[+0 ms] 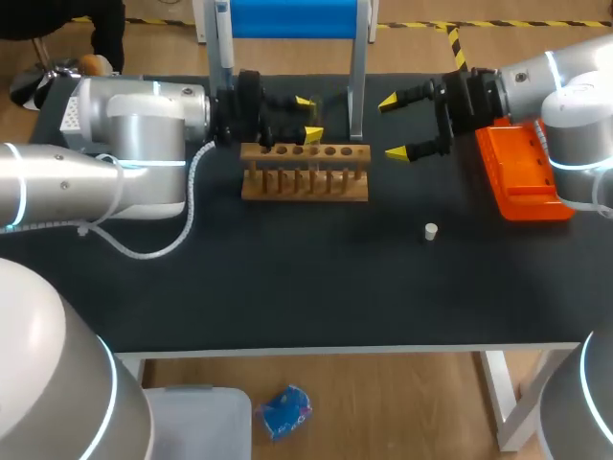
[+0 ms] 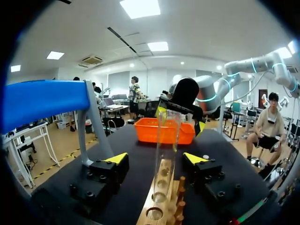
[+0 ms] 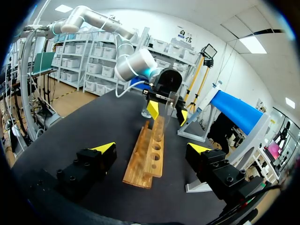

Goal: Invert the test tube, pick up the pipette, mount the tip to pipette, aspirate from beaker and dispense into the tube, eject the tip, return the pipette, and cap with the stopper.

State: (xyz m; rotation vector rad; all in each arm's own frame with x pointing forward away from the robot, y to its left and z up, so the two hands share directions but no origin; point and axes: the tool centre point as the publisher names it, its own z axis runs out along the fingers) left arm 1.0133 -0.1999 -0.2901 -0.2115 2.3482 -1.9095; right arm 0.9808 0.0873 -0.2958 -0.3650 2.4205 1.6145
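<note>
- Test tube (image 2: 166,140): clear glass, standing upright at the wooden rack (image 1: 305,172), with its lower end down at one of the rack's holes.
- Left pincer (image 1: 308,117): it hangs at the back edge of the rack, over the middle holes. The tube rises between its two yellow-tipped fingers. In the left wrist view there is a clear gap on either side of the glass, so the fingers are spread and grip nothing.
- Right pincer (image 1: 393,126): it hangs just off the end of the rack nearest the orange tray (image 1: 522,177), pointing along the rack toward the tube. Its fingers are spread wide with nothing between them, and it is apart from the tube.
- White stopper (image 1: 431,231): it sits on the dark tabletop (image 1: 287,278), in front of the rack and out past its tray-side end, apart from both pincers.
- Orange tray: it lies beyond the same end of the rack, under the right arm.
- Blue-topped stand (image 1: 287,17): it stands behind the rack, with one leg close to the rack's back edge.
</note>
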